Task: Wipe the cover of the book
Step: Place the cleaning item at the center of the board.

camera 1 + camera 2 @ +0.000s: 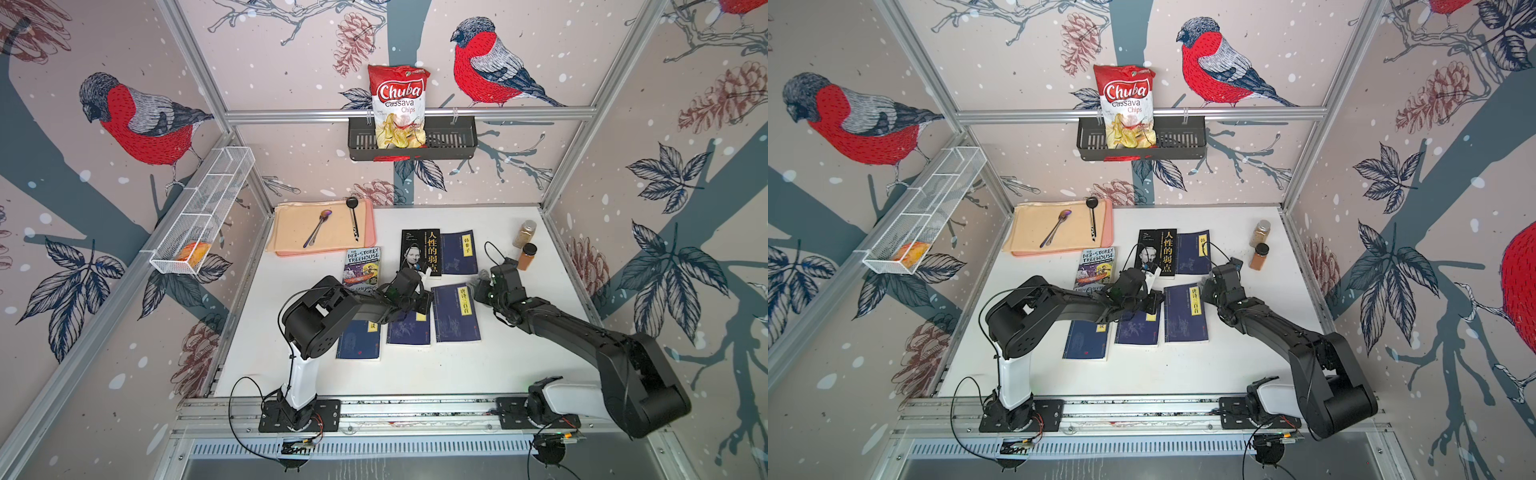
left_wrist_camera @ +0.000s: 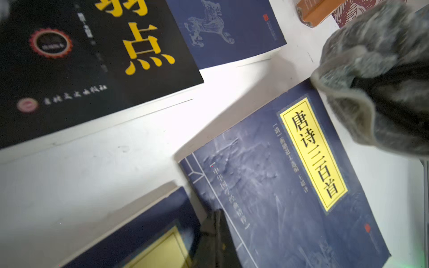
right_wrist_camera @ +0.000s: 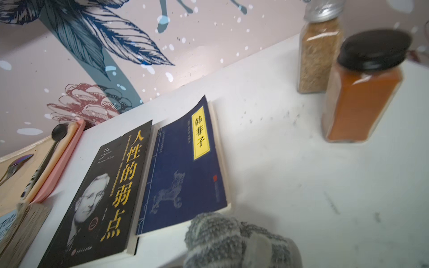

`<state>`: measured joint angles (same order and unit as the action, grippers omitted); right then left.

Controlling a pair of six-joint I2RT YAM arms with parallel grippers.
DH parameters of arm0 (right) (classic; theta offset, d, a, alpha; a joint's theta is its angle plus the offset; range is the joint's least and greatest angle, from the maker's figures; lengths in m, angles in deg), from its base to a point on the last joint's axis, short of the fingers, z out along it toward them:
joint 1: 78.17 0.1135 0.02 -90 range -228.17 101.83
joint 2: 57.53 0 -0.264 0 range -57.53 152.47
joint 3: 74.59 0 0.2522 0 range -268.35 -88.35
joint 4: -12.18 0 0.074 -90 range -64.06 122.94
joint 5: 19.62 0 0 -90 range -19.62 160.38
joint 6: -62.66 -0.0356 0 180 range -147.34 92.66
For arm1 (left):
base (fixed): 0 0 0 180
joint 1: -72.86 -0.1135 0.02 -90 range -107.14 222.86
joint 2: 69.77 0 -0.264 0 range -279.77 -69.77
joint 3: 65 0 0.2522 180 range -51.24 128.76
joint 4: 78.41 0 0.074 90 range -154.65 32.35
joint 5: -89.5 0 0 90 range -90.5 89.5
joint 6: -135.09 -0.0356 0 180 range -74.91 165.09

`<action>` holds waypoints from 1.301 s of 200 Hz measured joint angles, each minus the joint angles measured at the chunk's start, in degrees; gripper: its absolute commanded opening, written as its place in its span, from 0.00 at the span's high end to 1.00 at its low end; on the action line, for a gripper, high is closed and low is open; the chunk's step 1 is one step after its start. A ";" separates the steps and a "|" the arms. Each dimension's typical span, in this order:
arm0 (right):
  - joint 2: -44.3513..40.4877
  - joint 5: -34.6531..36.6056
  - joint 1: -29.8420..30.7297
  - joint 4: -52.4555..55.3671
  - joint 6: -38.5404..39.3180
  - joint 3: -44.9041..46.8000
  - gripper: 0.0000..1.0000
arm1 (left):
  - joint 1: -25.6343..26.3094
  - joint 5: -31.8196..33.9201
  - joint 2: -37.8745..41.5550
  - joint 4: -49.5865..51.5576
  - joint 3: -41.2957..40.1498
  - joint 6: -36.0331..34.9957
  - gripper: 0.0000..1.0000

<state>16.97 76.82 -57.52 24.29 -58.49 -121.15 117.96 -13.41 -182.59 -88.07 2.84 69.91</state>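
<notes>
Grey cloth is bunched in my right pincer, which is clamped on it at the far right corner of the navy book. My left pincer, closed with nothing in it, sits at that book's left edge. White table: scuffed and speckled. Bird-print walls enclose it. Beyond the navy book lies a black book. Two spice jars stand beyond it to the right.
</notes>
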 measured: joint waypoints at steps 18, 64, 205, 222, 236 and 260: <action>-0.83 1.16 -2.71 2.21 1.29 -0.57 0.78 | 0.00 -0.59 0.55 0.66 -0.13 -0.26 0.85; -2.19 2.60 -7.17 5.11 2.67 -0.09 0.28 | 0.00 -1.46 2.19 3.82 0.07 -1.18 0.74; -8.15 15.28 9.51 13.92 4.90 -6.21 0.09 | 2.40 -0.04 7.89 14.27 0.35 -0.66 0.46; -10.14 15.69 10.60 15.13 4.85 -6.29 0.10 | 2.91 0.68 7.89 15.02 0.85 -0.59 0.40; -12.26 15.50 12.04 14.69 4.63 -5.14 0.10 | 3.54 0.94 7.89 15.04 0.92 0.15 0.38; -14.53 13.44 12.76 12.50 3.45 1.03 0.14 | 4.37 0.24 7.87 14.58 0.26 0.74 0.37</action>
<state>2.44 90.26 -44.76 36.80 -55.04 -120.12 122.33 -13.16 -174.72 -73.49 3.11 70.65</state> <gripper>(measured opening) 0.882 0.636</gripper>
